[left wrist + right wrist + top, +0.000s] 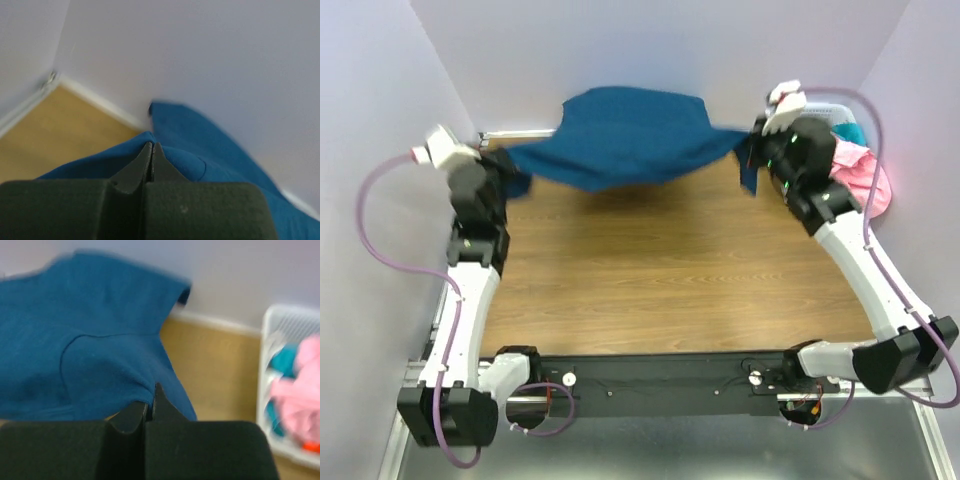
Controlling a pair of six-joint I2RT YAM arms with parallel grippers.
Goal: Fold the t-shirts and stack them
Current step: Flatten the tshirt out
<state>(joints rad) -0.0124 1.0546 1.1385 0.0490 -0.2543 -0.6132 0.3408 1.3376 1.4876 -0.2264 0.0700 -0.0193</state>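
Teal-blue cloth t-shirt (620, 135) hangs stretched above the wooden worktop (650, 270).
I see my left gripper (151, 151) and right gripper (151, 394) each clenched on one of its edges.

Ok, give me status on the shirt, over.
Both shut: left gripper on dark teal t-shirt, right gripper on its opposite edge. Shirt hangs spread between them. Nothing blocking; pink t-shirt sits in white basket.

No text, label, brand, number or sign can be read in any view; nothing legible is carried by the teal t-shirt (620, 135) or the white basket (287, 320).
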